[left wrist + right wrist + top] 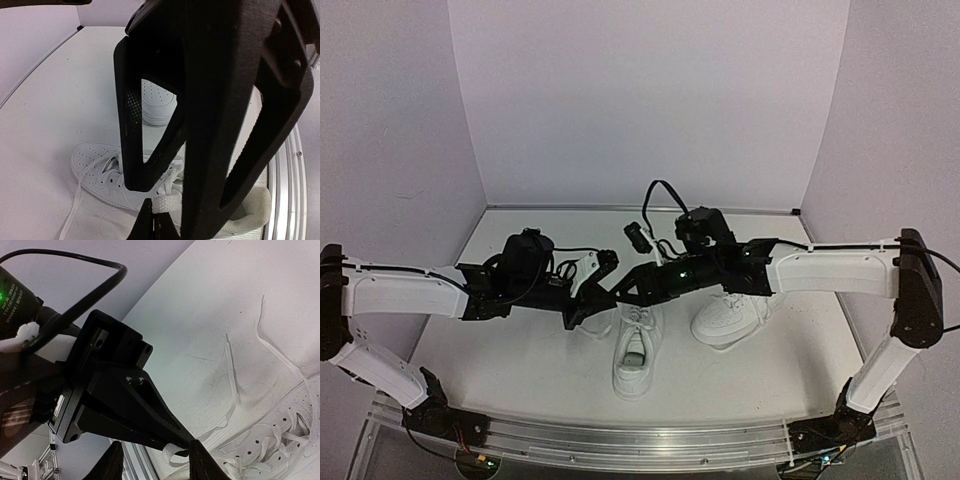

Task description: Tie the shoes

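Top external view first: the white shoes sat on the table (510, 350), and I'll use the near shoe (638, 355) as my reference for everything. It stood upright with its heel toward the arm bases and its greyish inside showing. The second shoe (728, 318) was just beside it on the right and a little farther back, partly covered by the right arm. Both arms reached in from the sides and met right over the near shoe's toe end, so that part was mostly hidden from above.

Wrist cams told more. The left gripper (156, 222) had its fingers pressed together on a bit of flat white lace (162, 204), held up above the near shoe's laced part. Pretty sure that lace ran down to the near shoe, but black parts blocked most of it, so can't swear to it. The right gripper (160, 467) was spread, one finger on either side of the pinched lace and the left gripper's tip.

More lace was loose: a couple of strands (231, 375) lay curled on the table just beside the near shoe, and another trailed off its side in the left wrist view. The lacing on the near shoe looked slack and untied. Pale walls (650, 100) stood well beyond the near shoe's toe, and a metal rail (650, 440) ran along the table edge nearest its heel.
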Robot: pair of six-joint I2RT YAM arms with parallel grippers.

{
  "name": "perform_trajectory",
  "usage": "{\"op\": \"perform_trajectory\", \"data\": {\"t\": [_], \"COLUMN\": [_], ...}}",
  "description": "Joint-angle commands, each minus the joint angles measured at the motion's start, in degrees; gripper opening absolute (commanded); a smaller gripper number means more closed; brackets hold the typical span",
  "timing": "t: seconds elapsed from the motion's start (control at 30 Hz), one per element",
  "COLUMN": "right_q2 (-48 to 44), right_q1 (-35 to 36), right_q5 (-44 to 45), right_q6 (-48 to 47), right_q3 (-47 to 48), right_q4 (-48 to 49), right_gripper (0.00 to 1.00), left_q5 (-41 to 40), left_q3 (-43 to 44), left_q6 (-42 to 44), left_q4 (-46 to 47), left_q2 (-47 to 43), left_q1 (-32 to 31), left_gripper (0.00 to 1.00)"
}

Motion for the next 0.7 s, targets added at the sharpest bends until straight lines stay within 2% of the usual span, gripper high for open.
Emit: {"op": "perform_trajectory", "data": {"t": [0.0, 0.17, 0.33, 0.4, 0.47, 0.53, 0.67], "right_q2": [0.0, 1.2, 1.1, 1.2, 1.4, 1.5, 1.9], "right_q1": [0.3, 0.2, 0.3, 0.4, 0.4, 0.4, 0.4], "right_q5": [0.1, -0.3, -0.8, -1.2, -1.0, -0.9, -0.6], "right_q6": [0.4, 0.5, 0.3, 0.4, 0.7, 0.6, 0.6], "right_q3": [-1.1, -1.0, -0.7, -0.6, -0.6, -0.6, -0.5], "right_q4": [2.5, 2.5, 2.5, 2.5, 2.4, 2.4, 2.3], "right_gripper": [0.39, 0.33, 0.19, 0.2, 0.28, 0.28, 0.09], "left_q5": [0.3, 0.4, 0.3, 0.3, 0.3, 0.3, 0.3], "left_q3": [2.1, 2.3, 2.5, 2.5, 2.6, 2.6, 2.7], "left_q6": [-0.6, -0.7, -0.5, -0.5, -0.6, -0.6, -0.6], "left_q4": [2.4, 2.1, 1.7, 1.7, 1.8, 1.8, 1.7], "left_q2": [-0.2, -0.3, -0.4, -0.3, -0.2, 0.0, -0.1], "left_q1": [-0.2, -0.2, -0.2, -0.2, -0.2, -0.2, -0.2], "left_gripper": [0.0, 0.0, 0.0, 0.0, 0.0, 0.0, 0.0]}}
